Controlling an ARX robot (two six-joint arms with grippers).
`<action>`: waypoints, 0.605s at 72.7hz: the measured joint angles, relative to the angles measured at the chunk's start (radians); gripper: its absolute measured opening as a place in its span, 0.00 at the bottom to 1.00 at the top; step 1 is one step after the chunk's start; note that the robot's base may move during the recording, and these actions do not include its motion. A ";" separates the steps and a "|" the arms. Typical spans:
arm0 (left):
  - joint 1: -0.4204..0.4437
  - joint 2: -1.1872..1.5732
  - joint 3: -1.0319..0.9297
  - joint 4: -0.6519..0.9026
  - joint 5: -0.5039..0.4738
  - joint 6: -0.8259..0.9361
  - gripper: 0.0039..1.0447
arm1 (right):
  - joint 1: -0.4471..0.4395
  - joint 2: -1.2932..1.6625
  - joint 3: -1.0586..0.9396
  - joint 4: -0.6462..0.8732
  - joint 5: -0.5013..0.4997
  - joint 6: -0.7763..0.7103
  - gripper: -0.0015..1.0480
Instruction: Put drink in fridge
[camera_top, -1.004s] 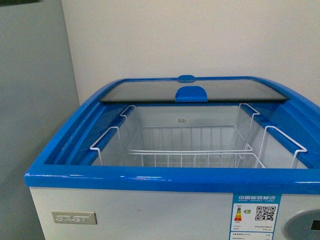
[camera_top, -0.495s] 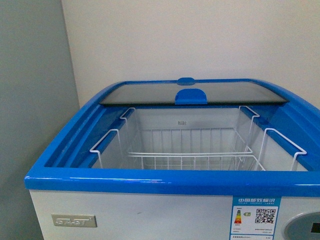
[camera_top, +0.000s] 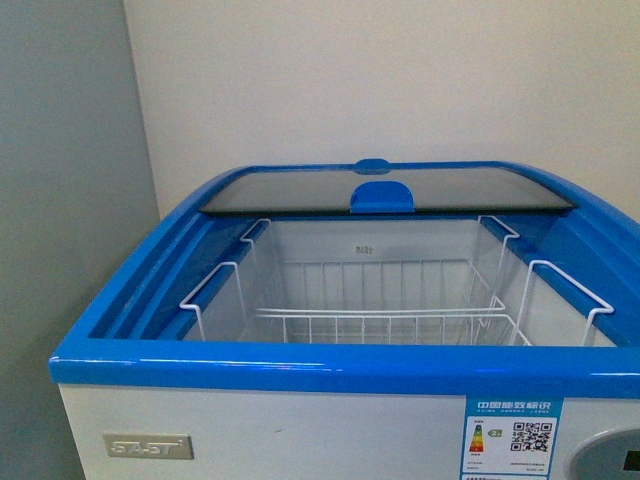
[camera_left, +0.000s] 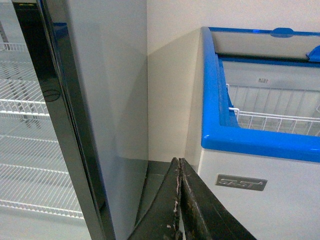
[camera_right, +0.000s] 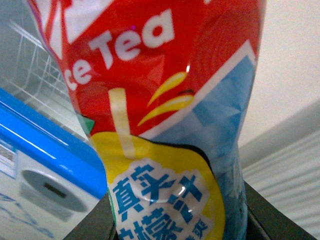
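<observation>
Item 1: fridge (camera_top: 300, 362), white chest with blue rim. Its glass lid (camera_top: 390, 190) sat slid to the back and the top was open. It held 2 white wire baskets (camera_top: 380, 315), hooked over the rim.

Item 2: drink (camera_right: 165, 100), 1 red-labelled iced tea bottle. My right gripper (camera_right: 180, 227) was clamped on it, outside the fridge near its front rim.

Item 3: my left gripper (camera_left: 179, 200), fingers pressed together, hung low by the fridge's front corner.

Item 4: grey cabinet (camera_left: 110, 100), holding wire shelves (camera_left: 25, 105), stood beside the fridge.
</observation>
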 joint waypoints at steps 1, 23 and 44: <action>0.000 -0.004 -0.002 -0.002 0.000 0.000 0.02 | 0.005 0.014 0.008 0.003 0.000 -0.025 0.38; 0.000 -0.104 -0.047 -0.059 0.000 0.000 0.02 | 0.163 0.425 0.237 0.054 0.069 -0.627 0.38; 0.000 -0.220 -0.092 -0.114 0.000 0.001 0.02 | 0.348 0.838 0.506 0.127 0.205 -0.669 0.38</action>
